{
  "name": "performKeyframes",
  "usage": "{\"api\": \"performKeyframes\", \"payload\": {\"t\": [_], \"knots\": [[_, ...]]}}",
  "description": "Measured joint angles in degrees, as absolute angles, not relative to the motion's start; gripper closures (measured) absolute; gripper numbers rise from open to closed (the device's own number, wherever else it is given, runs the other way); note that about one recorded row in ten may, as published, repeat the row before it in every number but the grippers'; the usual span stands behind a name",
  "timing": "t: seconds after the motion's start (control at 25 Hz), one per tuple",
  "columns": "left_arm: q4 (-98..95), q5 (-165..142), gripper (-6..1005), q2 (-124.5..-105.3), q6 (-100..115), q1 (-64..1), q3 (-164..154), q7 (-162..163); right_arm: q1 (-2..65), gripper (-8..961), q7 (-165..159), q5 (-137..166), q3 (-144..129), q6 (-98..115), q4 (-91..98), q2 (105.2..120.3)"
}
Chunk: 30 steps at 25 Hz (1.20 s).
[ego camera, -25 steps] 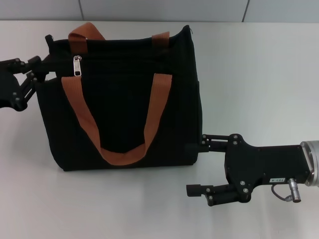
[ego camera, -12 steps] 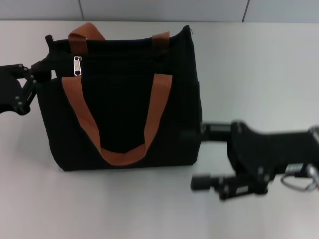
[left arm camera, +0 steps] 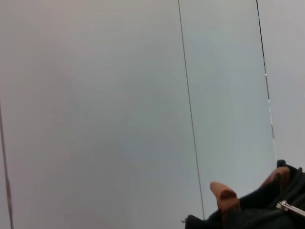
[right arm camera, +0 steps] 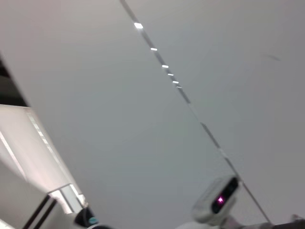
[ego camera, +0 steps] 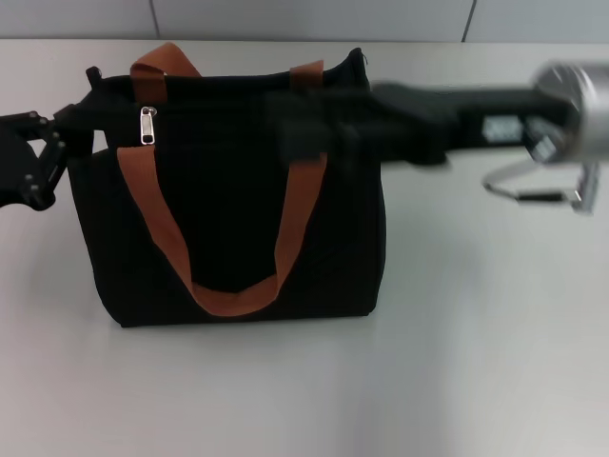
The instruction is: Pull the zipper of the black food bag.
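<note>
Head view: left pincer (ego camera: pixel 71 124) grips bag (ego camera: pixel 238 238) corner near zipper (ego camera: pixel 148 126); right pincer (ego camera: pixel 304 133) blurred, state unclear; wrist views mostly wall.

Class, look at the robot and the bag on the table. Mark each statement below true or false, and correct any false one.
1. The black food bag stands upright on the table. True.
2. The zipper sits near the bag's right end. False: it is near the left end.
3. The right gripper is over the bag's top. True.
4. The left gripper is far from the bag. False: it is at the bag's upper left corner.
</note>
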<state>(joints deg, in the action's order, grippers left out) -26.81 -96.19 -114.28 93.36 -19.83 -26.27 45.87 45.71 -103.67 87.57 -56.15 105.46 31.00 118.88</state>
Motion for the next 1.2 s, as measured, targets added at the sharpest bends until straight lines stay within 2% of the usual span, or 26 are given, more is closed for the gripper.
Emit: {"api": "performKeyframes", "payload": {"t": [0.28, 0.56, 1.2], "knots": [[-26.81, -94.05, 983, -114.84, 93.84, -19.78, -26.28, 45.88, 53.47, 163, -120.65, 92.39, -56.66, 95.66, 32.47, 118.23], [-26.81, -94.04, 983, -115.21, 94.34, -19.90, -26.28, 45.66, 57.24, 164, -129.58, 99.65, -56.70, 90.99, 32.33, 117.93], [-26.72, -93.84, 984, -115.54, 98.23, -20.24, -26.27, 44.41, 60.63, 164, -136.18, 101.55, -62.74, 82.19, 31.68, 119.30]]}}
